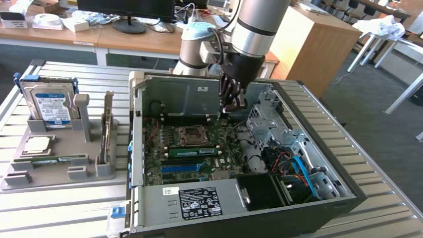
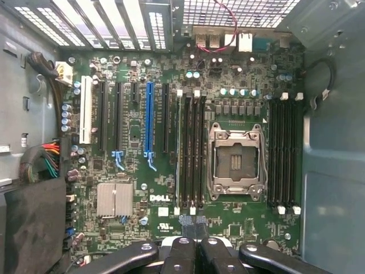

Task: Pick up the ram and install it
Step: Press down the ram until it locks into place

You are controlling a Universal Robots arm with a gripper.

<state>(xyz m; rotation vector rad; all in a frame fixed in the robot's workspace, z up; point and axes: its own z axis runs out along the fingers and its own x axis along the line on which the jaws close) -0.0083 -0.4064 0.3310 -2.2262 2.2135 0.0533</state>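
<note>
Open desktop case (image 1: 153,208) lies on its side on a slatted metal table (image 1: 59,213), motherboard (image 1: 155,163) facing up.

The Universal Robots arm (image 1: 254,25) reaches straight down into the case. The gripper (image 1: 231,110) hangs over the exterior view's right-hand edge of the board, near the empty CPU socket (image 1: 191,135). Its jaws are pressed together with nothing between them. In the wrist view the gripper (image 2: 194,224) has its tips meeting over one end of the bank of memory slots (image 2: 191,151), which lies between the CPU socket (image 2: 236,162) and the blue expansion slot (image 2: 149,123). The tips do not touch the board.

The ram (image 1: 191,150) is a long green strip with black chips. It stands on edge in that bank of slots, between the socket and the blue expansion slot (image 1: 182,167). The gripper is apart from it.

A gray holder (image 1: 59,173) sits on the table to the exterior view's left of the case. It carries an upright hard drive (image 1: 49,101), a square silver processor chip (image 1: 36,145) lying flat, and an expansion card (image 1: 106,130) standing on edge. A second thin green strip (image 1: 56,159) stands on edge in the holder's front groove, too small to identify.

On the board, a square finned heatsink (image 2: 115,200) sits near the expansion slots.
</note>
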